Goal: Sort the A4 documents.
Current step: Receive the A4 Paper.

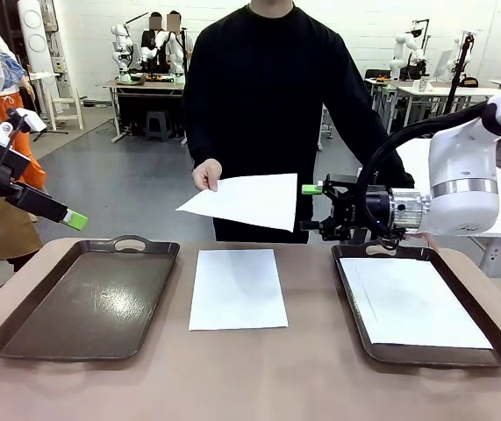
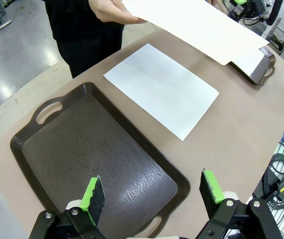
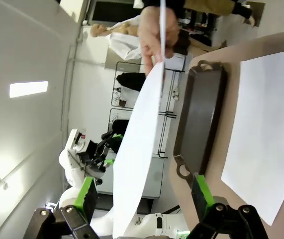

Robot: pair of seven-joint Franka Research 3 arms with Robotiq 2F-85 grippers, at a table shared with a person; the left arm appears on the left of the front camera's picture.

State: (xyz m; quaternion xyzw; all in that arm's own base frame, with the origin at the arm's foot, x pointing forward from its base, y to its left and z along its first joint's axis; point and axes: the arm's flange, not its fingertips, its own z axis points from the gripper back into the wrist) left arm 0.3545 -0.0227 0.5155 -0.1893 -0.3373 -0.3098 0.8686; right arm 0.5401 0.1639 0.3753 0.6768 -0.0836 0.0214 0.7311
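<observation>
Handover step, I judge: my right hand (image 1: 317, 210) is spread wide, with the sheet (image 1: 248, 200) a person (image 1: 268, 105) offers just ahead. Next, ease forward and pinch its near edge.

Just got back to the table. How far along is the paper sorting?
Done: a first sheet lies in the right tray. In hand: the person's hand offers the held sheet to the open right gripper. Left: the middle sheet on the table between the trays; the left tray holds nothing.

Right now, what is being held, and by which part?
The person's hand pinches a white A4 paper sheet at its corner toward the robot's left; the left gripper and right gripper hold nothing.
</observation>
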